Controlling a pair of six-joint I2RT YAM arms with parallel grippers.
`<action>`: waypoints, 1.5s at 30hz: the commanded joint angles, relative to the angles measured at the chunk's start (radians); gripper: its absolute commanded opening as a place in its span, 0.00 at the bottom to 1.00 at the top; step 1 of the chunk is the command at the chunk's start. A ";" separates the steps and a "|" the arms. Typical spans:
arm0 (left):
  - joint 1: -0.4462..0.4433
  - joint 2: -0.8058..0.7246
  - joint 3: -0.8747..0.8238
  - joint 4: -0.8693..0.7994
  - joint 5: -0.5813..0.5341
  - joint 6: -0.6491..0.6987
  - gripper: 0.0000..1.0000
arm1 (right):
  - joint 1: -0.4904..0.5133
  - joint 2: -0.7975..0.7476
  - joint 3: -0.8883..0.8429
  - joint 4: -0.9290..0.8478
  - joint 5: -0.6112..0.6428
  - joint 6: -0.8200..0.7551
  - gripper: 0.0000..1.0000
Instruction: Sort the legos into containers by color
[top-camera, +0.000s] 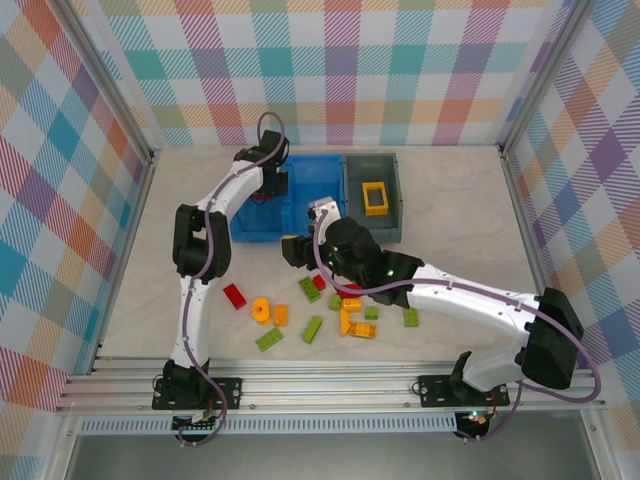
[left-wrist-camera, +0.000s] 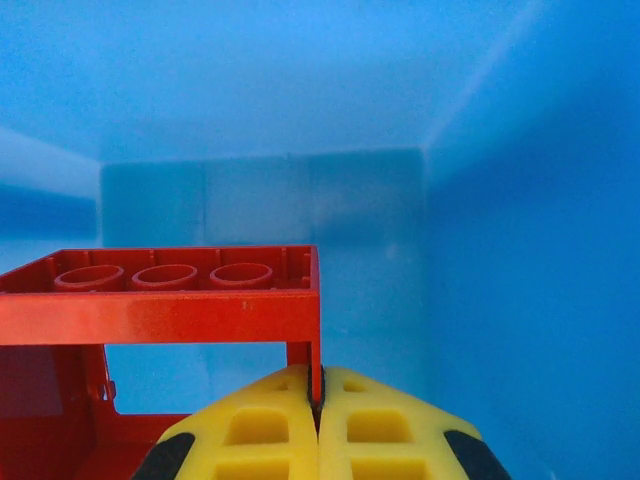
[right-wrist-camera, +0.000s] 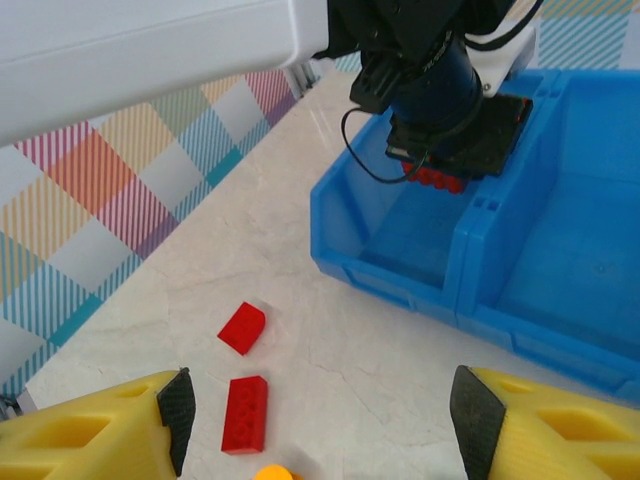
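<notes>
Inside the left compartment of the blue bin (top-camera: 255, 228), my left gripper (left-wrist-camera: 318, 400) is shut on one thin wall of a red hollow frame lego (left-wrist-camera: 160, 300). The right wrist view shows that left gripper (right-wrist-camera: 452, 125) from outside, with the red lego (right-wrist-camera: 436, 178) under it. My right gripper (right-wrist-camera: 325, 420) is open above the table in front of the blue bin (right-wrist-camera: 400, 270), nothing between its fingers. Below it lie two red legos (right-wrist-camera: 243, 328) (right-wrist-camera: 245, 414) and a round yellow piece (right-wrist-camera: 272, 472). The dark grey bin (top-camera: 392, 200) holds a yellow frame lego (top-camera: 375, 197).
Loose legos lie on the table under and beside the right arm: red (top-camera: 234, 296), round yellow (top-camera: 261, 310), green (top-camera: 268, 340) (top-camera: 312, 329) (top-camera: 411, 317) and orange (top-camera: 363, 330). The right arm (top-camera: 450, 295) stretches diagonally over them. Checked walls enclose the table.
</notes>
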 joint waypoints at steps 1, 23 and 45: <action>0.020 0.039 0.057 -0.002 -0.049 0.019 0.00 | -0.009 -0.045 -0.030 0.030 -0.016 0.037 0.71; -0.029 -0.415 -0.189 -0.005 -0.063 -0.143 0.43 | -0.226 -0.296 -0.111 -0.784 0.186 0.395 0.69; -0.882 -1.274 -1.237 0.480 -0.135 -0.649 0.51 | -0.533 0.007 -0.343 -0.816 -0.247 0.295 0.64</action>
